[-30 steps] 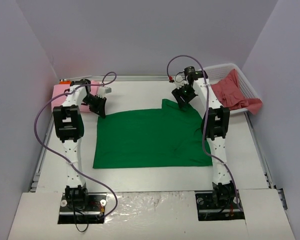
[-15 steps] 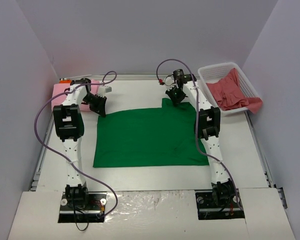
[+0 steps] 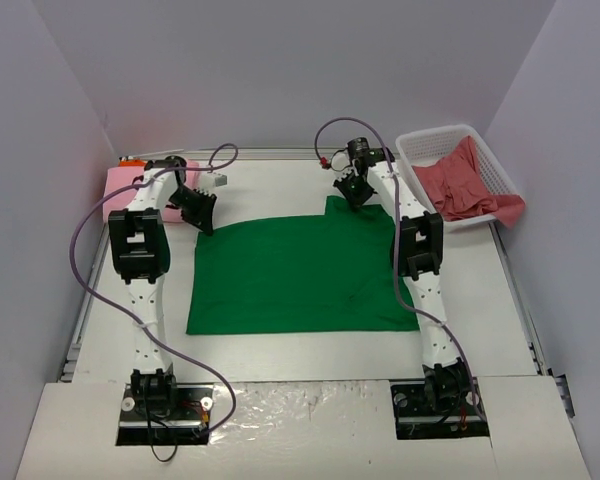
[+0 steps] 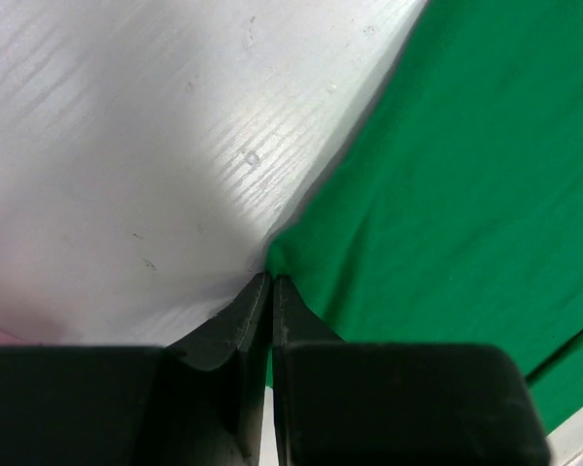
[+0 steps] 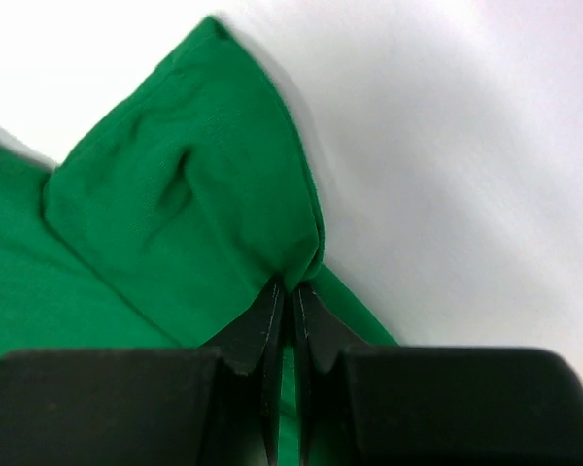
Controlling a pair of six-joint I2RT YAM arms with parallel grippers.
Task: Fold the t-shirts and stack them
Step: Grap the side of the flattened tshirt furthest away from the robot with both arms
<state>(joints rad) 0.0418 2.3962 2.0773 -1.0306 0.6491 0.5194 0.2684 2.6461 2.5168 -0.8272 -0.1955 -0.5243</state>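
A bright green t-shirt (image 3: 300, 272) lies spread flat on the white table. My left gripper (image 3: 204, 222) is shut on its far-left corner, the green cloth (image 4: 447, 184) pinched at the jaw tips in the left wrist view. My right gripper (image 3: 356, 196) is shut on a raised fold at the shirt's far edge; the right wrist view shows bunched green cloth (image 5: 189, 209) caught between the tips. A pink t-shirt (image 3: 120, 186), with orange cloth (image 3: 130, 163) behind it, lies folded at the far left. A coral red t-shirt (image 3: 468, 186) is heaped in the basket.
A white plastic lattice basket (image 3: 416, 149) stands at the far right, by the right arm. Grey walls close in the table on three sides. Purple cables loop off both arms. Bare white table (image 3: 280, 185) lies beyond the green shirt.
My right gripper moved left and down onto the raised fold and shut on it. The left arm has not moved.
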